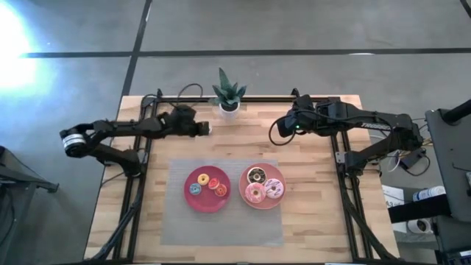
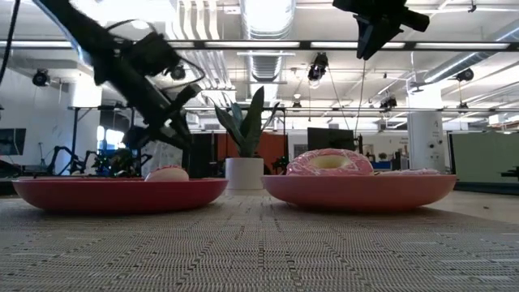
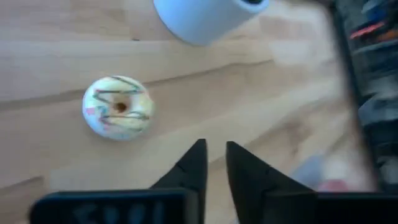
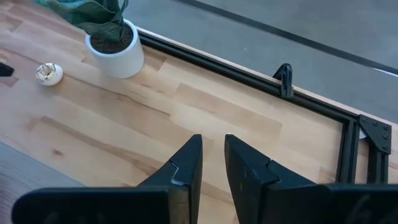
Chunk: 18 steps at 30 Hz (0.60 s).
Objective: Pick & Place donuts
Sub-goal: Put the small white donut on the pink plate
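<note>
A tiny cream donut lies flat on the bare wood next to the white plant pot; it also shows in the right wrist view. My left gripper hovers beside it, shut and touching nothing. My right gripper is shut too, raised over the far right part of the table. The chocolate, pink and lilac donuts lie on the right plate. The tiny blue donut and two reddish-orange ones lie on the left plate.
Both plates sit on a grey woven mat at the table's near middle. The potted plant stands at the far edge between the arms. A black frame rail runs along the far edge. Bare wood lies on either side of the mat.
</note>
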Motion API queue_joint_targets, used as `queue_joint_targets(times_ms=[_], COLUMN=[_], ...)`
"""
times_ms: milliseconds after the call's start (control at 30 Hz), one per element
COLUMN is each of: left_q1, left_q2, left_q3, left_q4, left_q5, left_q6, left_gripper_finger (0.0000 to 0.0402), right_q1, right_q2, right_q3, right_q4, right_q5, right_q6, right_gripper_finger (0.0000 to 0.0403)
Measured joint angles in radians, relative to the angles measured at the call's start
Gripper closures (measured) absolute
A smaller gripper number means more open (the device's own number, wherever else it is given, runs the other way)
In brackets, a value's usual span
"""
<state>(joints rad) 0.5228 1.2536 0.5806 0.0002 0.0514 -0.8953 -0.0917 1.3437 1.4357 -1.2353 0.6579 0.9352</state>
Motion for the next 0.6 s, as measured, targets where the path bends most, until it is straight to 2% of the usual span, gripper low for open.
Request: queue_joint_targets(times_ms=[67, 167, 300, 600], left_q1=[0.054, 0.111, 0.158, 0.170], left_q2=[0.013, 0.036, 0.085, 0.292], left_q3=[-0.025, -0.024, 0.045, 0.232], left_q4=[0.062, 0.028, -0.113, -0.248], left_q5=[0.055, 0.025, -0.021, -0.022], left_q6=[-0.035, 0.004, 0.080, 0.228], left_gripper_finger=[0.0345, 0.0304, 0.0268, 0.0255], right_q1=[0.000, 0.000, 0.000, 0.000], right_q2=[0.000, 0.000, 0.000, 0.000], right_q3=[0.000, 0.000, 0.000, -0.001], right_q4=[0.004, 0.016, 0.017, 0.020], right_q5=[0.000, 0.000, 0.000, 0.000], right_q6=[0.000, -0.001, -0.001, 0.000], right_gripper_finger=[0.0342, 0.0342, 0.0344, 0.0338])
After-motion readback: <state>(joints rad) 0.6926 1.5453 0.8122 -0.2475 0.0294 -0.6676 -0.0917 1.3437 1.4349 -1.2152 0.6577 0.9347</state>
